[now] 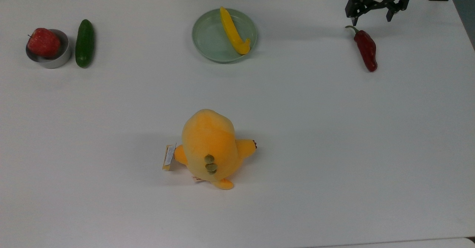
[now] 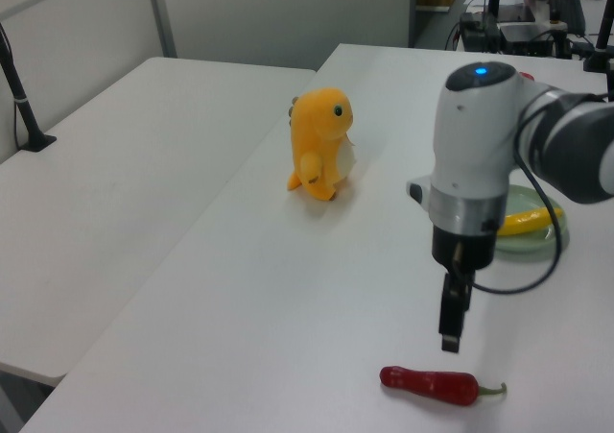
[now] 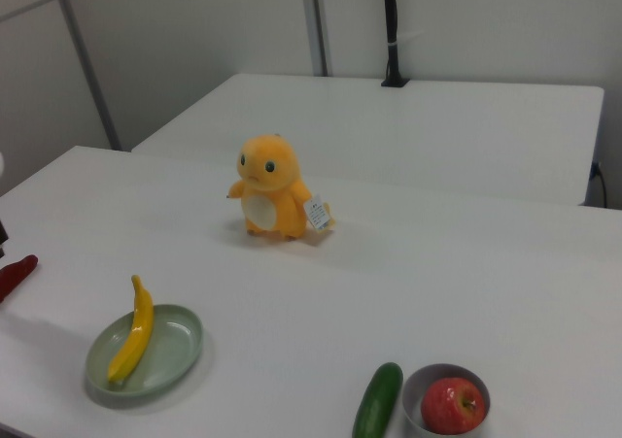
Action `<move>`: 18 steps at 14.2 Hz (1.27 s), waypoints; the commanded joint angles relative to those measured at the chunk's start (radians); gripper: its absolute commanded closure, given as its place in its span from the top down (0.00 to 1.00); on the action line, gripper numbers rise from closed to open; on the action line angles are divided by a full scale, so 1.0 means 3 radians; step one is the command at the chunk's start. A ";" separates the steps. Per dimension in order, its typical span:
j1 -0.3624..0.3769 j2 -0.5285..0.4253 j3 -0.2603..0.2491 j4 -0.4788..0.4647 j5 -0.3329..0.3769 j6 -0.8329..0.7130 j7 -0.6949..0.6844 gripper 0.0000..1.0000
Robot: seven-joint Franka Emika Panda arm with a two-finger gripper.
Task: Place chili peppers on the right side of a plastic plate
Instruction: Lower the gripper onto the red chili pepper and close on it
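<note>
The gripper (image 1: 372, 18) hangs above the desk (image 1: 297, 129) near its far right corner in the top view, fingers spread apart and empty. The chili pepper (image 1: 366, 48) lies flat on the desk just below the fingertips in the top view, its green stem nearest them, not touching. In the left view the gripper (image 2: 451, 341) hovers just above the chili. The plastic plate (image 1: 207, 40), well apart by the far edge, holds a banana (image 1: 233, 31).

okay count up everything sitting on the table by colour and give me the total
Red: 2, the chili pepper and the apple
Yellow or orange: 2, the banana and the plush toy
Green: 2, the cucumber and the plastic plate
Grey: 1, the metal bowl
Total: 7
</note>
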 commanded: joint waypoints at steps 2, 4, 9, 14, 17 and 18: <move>0.0254 0.0274 -0.0050 0.0121 -0.0193 0.0094 0.0211 1.00; 0.0300 0.0412 -0.0075 0.0254 -0.0356 0.0110 0.0369 1.00; 0.0478 0.0546 -0.0289 0.0310 -0.0460 0.0165 0.0457 1.00; 0.0541 0.0689 -0.0357 0.0387 -0.0500 0.0207 0.0493 0.42; 0.0530 0.0694 -0.0357 0.0387 -0.0500 0.0212 0.0493 0.13; 0.0520 0.0694 -0.0357 0.0387 -0.0505 0.0212 0.0482 0.08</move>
